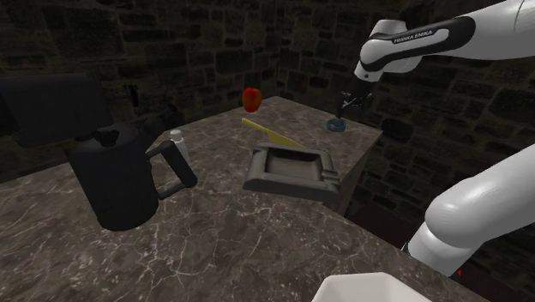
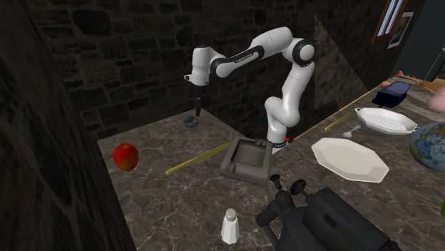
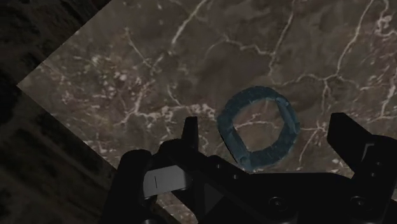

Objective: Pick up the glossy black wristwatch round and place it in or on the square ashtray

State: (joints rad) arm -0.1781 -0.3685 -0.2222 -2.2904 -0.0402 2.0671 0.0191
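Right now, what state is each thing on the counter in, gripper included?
Wristwatch: lying flat on the counter, not held.
Gripper: open, above the Wristwatch, not touching it.
Ashtray: upright, empty.
Black kettle: upright.
Shaker: upright.
Yellow utensil: lying flat.

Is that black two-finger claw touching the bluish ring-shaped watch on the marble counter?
Apart. In the wrist view the open gripper straddles the bluish watch, with bare marble showing between it and each finger.
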